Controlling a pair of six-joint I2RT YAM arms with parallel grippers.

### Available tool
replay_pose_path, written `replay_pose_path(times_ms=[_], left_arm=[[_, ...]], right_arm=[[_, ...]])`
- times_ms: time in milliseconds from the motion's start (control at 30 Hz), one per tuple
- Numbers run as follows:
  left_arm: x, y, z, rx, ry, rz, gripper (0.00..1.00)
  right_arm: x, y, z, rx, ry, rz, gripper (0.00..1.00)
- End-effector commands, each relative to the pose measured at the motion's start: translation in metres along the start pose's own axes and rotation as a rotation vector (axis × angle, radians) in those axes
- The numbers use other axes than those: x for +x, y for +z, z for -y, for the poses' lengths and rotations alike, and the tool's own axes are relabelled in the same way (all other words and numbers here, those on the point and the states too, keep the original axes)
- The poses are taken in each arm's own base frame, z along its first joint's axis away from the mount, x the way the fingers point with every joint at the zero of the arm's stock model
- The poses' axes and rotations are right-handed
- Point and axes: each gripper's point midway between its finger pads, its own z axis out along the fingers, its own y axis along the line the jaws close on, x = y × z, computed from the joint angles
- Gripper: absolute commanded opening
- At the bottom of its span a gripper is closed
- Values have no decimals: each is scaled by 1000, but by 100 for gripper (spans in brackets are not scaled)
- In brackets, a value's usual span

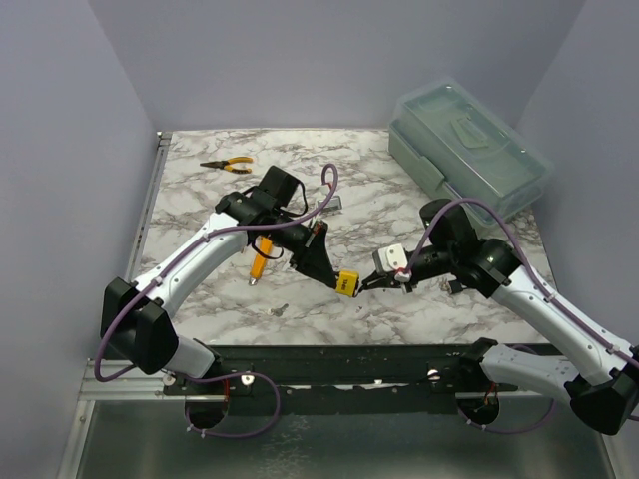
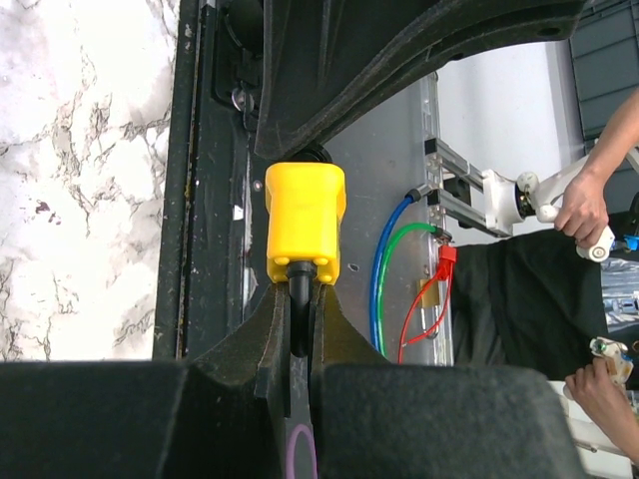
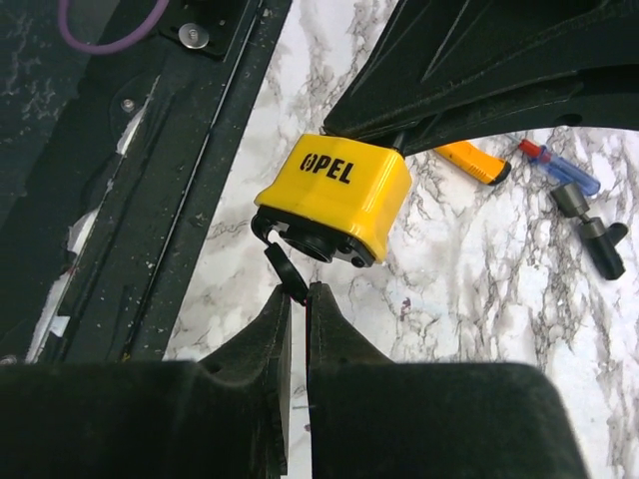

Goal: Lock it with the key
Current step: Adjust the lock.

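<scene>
The yellow OPEL padlock is held well above the tabletop, between the two hands. The right hand comes at it from the near right. Its fingers are almost closed and pinch the padlock's small black keyhole cover, which hangs open beside the keyway. The left hand is clamped tight on the black stem at the padlock's opposite end, probably the shackle, and carries the body from there.

No key is held yet, so my judgement is that the key should first be fetched, then brought square to the padlock's axis before it is pushed. The right wrist should turn it only once it is fully seated. The left hand must hold firm so the body does not spin with the key. A forced, angled push could slip the thin key out of the pinch.

Just beyond the padlock lies an orange-handled tool. Farther beyond, to the left, are pliers, and to the right a clear plastic toolbox.
</scene>
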Motion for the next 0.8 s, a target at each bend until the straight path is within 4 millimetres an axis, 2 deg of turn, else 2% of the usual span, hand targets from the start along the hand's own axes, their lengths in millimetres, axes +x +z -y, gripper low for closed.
replay_pose_path(times_ms=[0, 467, 600, 767], left_arm=[[-9, 1, 2, 16, 36, 9, 0], [-7, 1, 11, 49, 16, 19, 0], [-6, 1, 12, 57, 5, 22, 0], [-6, 1, 12, 61, 6, 24, 0]], right_arm=[[-25, -2, 9, 14, 9, 63, 0], [-28, 6, 22, 58, 207, 88, 1], [-24, 7, 25, 85, 267, 76, 15], [-24, 8, 31, 113, 341, 77, 18]])
